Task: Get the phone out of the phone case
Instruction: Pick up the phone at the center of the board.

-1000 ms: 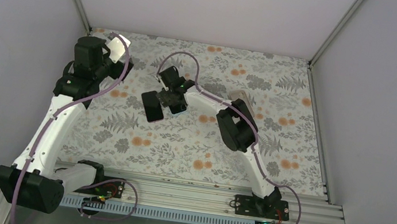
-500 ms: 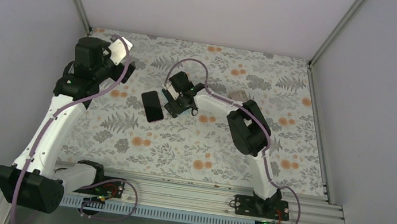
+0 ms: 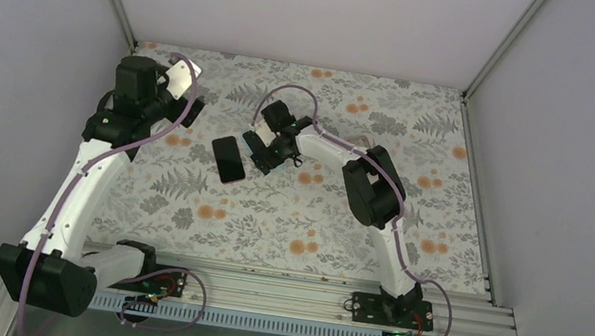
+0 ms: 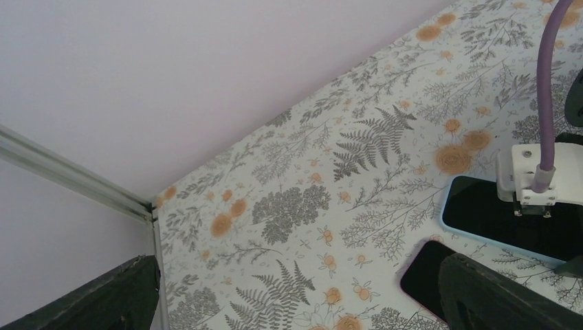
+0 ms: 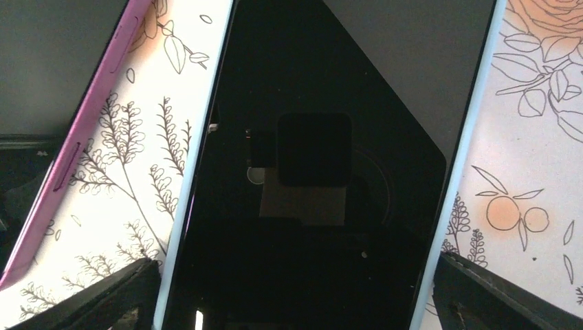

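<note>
A black-screened phone [image 5: 316, 172] lies face up in a light-blue phone case [image 5: 474, 137] on the flowered table. My right gripper [image 5: 295, 275] hangs just above it, open, with one finger [image 5: 89, 295] outside each long edge of the case. In the top view the right gripper [image 3: 266, 148] covers most of it. The left wrist view shows the cased phone [image 4: 481, 213] under the right wrist. My left gripper [image 4: 302, 302] is open and holds nothing. In the top view the left gripper [image 3: 183, 108] is at the back left, apart from the phone.
A second phone with a pink edge [image 3: 228, 159] lies just left of the cased one, also seen as the pink-edged phone [image 5: 62, 103] in the right wrist view. Grey walls close the table on three sides. A metal rail [image 3: 295, 294] runs along the near edge.
My right gripper has moved toward the front and right, turning above the blue-cased phone. The pink-edged phone lies where it was. The left arm has barely shifted.
</note>
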You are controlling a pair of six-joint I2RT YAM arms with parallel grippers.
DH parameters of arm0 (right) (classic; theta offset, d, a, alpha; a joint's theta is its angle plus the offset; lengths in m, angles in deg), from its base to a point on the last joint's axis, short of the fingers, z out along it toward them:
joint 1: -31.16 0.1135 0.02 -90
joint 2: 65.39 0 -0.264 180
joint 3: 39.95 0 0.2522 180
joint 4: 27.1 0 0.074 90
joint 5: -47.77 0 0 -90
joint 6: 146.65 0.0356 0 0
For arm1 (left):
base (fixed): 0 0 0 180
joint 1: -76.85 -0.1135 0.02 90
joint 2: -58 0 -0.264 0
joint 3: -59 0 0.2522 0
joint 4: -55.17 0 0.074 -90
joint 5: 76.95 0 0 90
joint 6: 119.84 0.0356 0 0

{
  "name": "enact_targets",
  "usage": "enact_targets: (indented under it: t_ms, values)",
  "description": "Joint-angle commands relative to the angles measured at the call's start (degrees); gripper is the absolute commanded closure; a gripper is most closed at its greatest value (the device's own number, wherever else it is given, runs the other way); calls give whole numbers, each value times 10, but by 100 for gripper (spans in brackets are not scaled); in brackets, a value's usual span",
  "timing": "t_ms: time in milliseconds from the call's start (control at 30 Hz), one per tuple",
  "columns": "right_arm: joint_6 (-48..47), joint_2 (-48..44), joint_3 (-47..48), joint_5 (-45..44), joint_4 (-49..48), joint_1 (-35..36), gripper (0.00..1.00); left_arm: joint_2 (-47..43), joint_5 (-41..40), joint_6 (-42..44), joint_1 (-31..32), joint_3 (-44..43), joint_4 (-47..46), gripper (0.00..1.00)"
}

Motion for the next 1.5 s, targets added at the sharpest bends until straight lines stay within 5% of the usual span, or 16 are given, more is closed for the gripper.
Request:
enact_targets:
  t_ms: [0,167,300,567,967,1467]
  values:
    - [-4,87,-23,-36,112,0,8,16,-6,5,-5,-18,13,0]
    - [1,89,-28,-65,119,0,26,23,-4,10,-5,-26,19,0]
    - [-2,59,-58,-89,92,0,30,45,23,18,-5,-29,31,0]
    - [-40,-98,-145,-155,-33,1,43,208,264,52,-9,-116,180,0]
    - [-64,-254,-165,-148,-76,24,45,495,539,162,-7,-361,478,0]
    - [-53,-250,-102,-130,-53,67,45,611,595,118,-6,-412,481,0]
